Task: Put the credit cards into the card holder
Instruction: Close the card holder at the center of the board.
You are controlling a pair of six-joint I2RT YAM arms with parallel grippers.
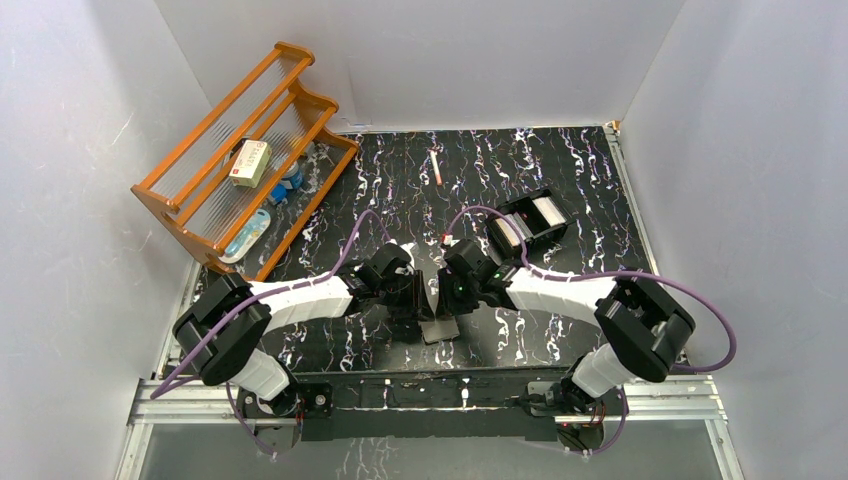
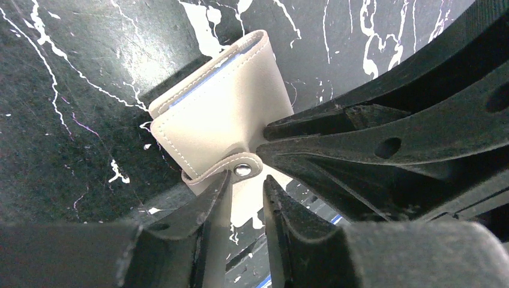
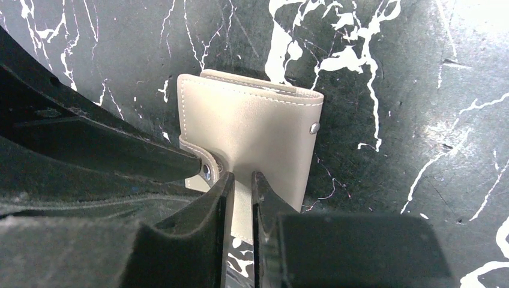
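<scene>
At 6 o'clock on the table, the card holder (image 1: 440, 328) lies closed; you are at the opening step.
Your left gripper (image 2: 247, 178) has its jaws a little apart at the snap tab (image 2: 243, 170). Your right gripper (image 3: 242, 177) has its jaws nearly together over the holder's front face, beside the snap tab, and I cannot tell if they pinch it. The credit cards (image 1: 545, 210) lie in the black tray (image 1: 527, 222), at 1 o'clock from the holder. Next, I judge, you must pull the tab free while holding the body down.
</scene>
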